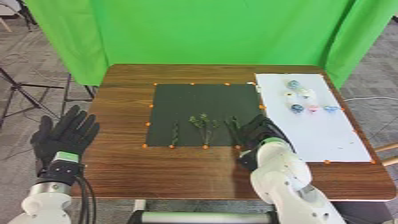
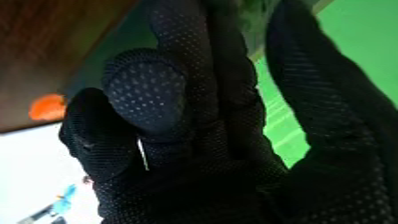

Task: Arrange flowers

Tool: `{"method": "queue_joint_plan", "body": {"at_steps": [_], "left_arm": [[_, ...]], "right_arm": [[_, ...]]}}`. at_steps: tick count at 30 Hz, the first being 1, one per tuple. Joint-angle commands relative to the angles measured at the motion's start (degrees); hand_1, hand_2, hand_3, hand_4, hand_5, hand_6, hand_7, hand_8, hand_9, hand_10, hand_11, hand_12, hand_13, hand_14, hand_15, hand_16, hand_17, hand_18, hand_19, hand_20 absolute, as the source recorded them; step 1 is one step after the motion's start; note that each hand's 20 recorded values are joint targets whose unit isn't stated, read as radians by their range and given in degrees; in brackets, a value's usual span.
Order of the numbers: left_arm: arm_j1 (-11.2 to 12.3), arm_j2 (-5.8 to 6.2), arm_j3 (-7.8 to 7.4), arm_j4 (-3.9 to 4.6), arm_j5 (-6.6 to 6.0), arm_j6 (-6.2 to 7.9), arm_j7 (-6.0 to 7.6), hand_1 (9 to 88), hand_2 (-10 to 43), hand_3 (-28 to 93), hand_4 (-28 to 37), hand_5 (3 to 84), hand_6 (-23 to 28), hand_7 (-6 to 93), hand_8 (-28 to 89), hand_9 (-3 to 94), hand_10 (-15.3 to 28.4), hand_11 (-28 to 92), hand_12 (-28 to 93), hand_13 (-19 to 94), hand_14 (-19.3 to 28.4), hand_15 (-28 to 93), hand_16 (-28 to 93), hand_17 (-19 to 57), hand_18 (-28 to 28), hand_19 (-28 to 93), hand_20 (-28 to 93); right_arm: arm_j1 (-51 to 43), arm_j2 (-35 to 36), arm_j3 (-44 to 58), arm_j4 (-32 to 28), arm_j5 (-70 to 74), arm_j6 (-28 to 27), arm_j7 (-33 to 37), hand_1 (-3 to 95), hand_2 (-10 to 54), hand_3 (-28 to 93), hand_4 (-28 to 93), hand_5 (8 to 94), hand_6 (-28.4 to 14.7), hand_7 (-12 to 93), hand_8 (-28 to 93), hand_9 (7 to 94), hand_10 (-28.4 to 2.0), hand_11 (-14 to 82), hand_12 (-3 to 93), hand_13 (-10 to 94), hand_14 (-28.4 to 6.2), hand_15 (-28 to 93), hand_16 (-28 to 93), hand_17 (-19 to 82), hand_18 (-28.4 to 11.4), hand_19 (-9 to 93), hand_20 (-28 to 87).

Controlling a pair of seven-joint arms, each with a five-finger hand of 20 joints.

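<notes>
In the head view, my right hand (image 1: 260, 131) is at the right edge of the dark mat (image 1: 200, 95), beside a green sprig (image 1: 234, 123). Another branching sprig (image 1: 203, 123) with small buds lies on the mat's lower middle, and a slim sprig (image 1: 175, 133) lies left of it. My left hand (image 1: 67, 136) rests open off the table's left side, its fingers spread. In the right wrist view, the right hand (image 2: 204, 175) has a gap between its thumb and the nearest fingers, while other fingers bend inward; a bit of green (image 2: 254, 11) shows in that gap.
A white sheet (image 1: 333, 137) covers the table's right side, with several small pale and blue flower-like items (image 1: 298, 108) near its top. Orange markers (image 1: 206, 147) line the mat's edges. A green curtain (image 1: 213, 35) hangs behind the brown table (image 1: 120, 160).
</notes>
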Motion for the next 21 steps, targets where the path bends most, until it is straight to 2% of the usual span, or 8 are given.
{"method": "queue_joint_plan", "body": {"at_steps": [1, 6, 10, 13, 15, 18, 19, 21], "left_arm": [[0.60, -0.21, -0.28, -0.49, -0.56, 0.87, 0.04, 28.1, 17.2, 73, -28.3, 46.3, 7.6, 18.4, -10, 42.5, 14.8, 28, 12, 33, 15.7, 52, -8, -3.9, 13.9, 39, 11], [0.55, -0.34, -0.49, -0.52, -0.55, 0.86, -0.14, 28.0, 17.3, 73, -28.3, 46.4, 7.6, 18.5, -10, 42.5, 14.8, 29, 12, 33, 15.7, 52, -8, -4.0, 13.9, 39, 11], [0.45, -0.23, -0.48, -0.51, -0.61, 0.75, 0.05, 28.1, 17.3, 73, -28.3, 46.4, 7.7, 18.6, -10, 42.4, 14.9, 29, 12, 33, 15.8, 52, -8, -3.9, 13.9, 39, 11], [0.02, -0.33, -0.45, -0.36, -0.33, 0.71, -0.60, 28.0, 17.3, 73, -28.3, 46.4, 7.7, 18.6, -10, 42.5, 14.8, 29, 12, 33, 15.8, 52, -8, -4.0, 13.9, 39, 11], [0.01, 0.23, -0.35, -0.31, -0.67, 0.69, -0.29, 28.0, 17.3, 73, -28.3, 46.5, 7.7, 18.6, -10, 42.5, 14.8, 29, 12, 33, 15.8, 52, -8, -4.0, 13.9, 39, 11], [0.07, 0.29, -0.14, -0.34, -0.59, -0.36, -0.72, 28.1, 17.4, 73, -28.3, 46.5, 7.7, 18.5, -11, 42.5, 14.9, 29, 12, 33, 15.7, 52, -8, -4.0, 13.9, 39, 11], [0.08, 0.18, -0.17, -0.36, -0.34, -0.56, -0.92, 28.1, 17.5, 73, -28.3, 46.4, 7.7, 18.4, -11, 42.5, 14.8, 29, 12, 33, 15.7, 52, -8, -4.0, 13.9, 39, 11], [-0.55, 0.20, -0.02, -0.08, 0.40, -1.26, -1.29, 28.1, 17.5, 73, -28.3, 46.4, 7.7, 18.3, -11, 42.4, 14.9, 28, 12, 33, 15.7, 52, -8, -4.0, 13.9, 39, 11]], "right_arm": [[-1.99, 0.79, -0.14, -0.94, -3.93, -2.45, -1.75, 31.3, -8.1, 72, -17, 73.5, -8.6, 15, -9, 80.6, -18.3, 28.5, 24.8, 83, -9.3, 59, 30, 56, -22.5, 93, 50], [-2.12, 1.80, 0.84, -1.57, -7.20, -1.50, -2.19, 30.2, -6.9, 71, -18, 72.4, -9.6, 13, -9, 80.7, -18.6, 26.8, 23.8, 83, -9.4, 59, 30, 55, -22.6, 93, 50], [-2.90, 3.49, 1.35, -1.91, -15.98, 1.23, -2.96, 29.5, -6.3, 71, -17, 72.0, -10.1, 11, -9, 80.8, -19.0, 26.0, 23.3, 83, -9.4, 59, 30, 55, -22.6, 93, 49], [-3.29, 5.13, 1.92, -0.93, -22.30, 6.18, -3.56, 29.3, -6.3, 71, -17, 72.5, -9.1, 13, -8, 80.7, -18.6, 25.8, 23.2, 83, -9.5, 59, 30, 55, -22.5, 93, 50], [-4.07, 5.53, 4.65, 0.58, -23.17, 8.76, -9.13, 29.9, -6.6, 71, -17, 72.2, -8.9, 13, -8, 79.6, -18.3, 25.5, 23.1, 82, -9.9, 58, 30, 55, -22.3, 93, 49], [-5.32, 5.87, 10.11, 2.23, -19.85, 8.20, -17.38, 38.3, -7.5, 76, -20, 65.1, -6.6, 16, -10, 70.2, -16.2, 18.8, 18.6, 78, -9.4, 59, 29, 53, -18.9, 93, 48], [-5.30, 5.82, 11.38, 2.98, -20.09, 6.95, -18.66, 40.9, -8.5, 78, -21, 59.3, -5.7, 17, -11, 61.9, -15.1, 15.3, 16.2, 75, -9.0, 61, 28, 50, -17.5, 93, 46], [-4.91, 6.34, 12.76, 3.78, -20.25, 4.22, -17.71, 42.8, -9.3, 80, -23, 53.1, -5.4, 18, -12, 53.1, -14.4, 12.1, 14.3, 71, -9.2, 64, 26, 47, -17.5, 93, 43]]}}
